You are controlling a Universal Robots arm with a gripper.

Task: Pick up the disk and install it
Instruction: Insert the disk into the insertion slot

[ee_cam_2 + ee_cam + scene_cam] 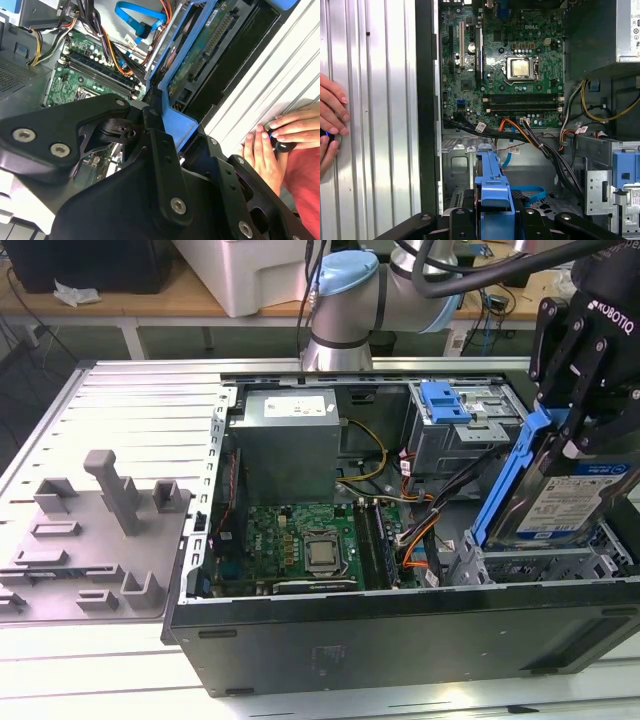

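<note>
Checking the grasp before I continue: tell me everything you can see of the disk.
The disk is a flat silver-metal drive with a white-and-blue label, edged by a blue rail frame. It stands on edge, tilted, above the metal bay at the end of the case on the exterior view's right. The gripper is shut on its upper end; whether its lower edge touches the bay is unclear.

Lower end of the disk (565, 502) is visible by the metal bay; the gripper (572, 435) and a person's hand (331, 112) are cut off by picture edges.
</note>
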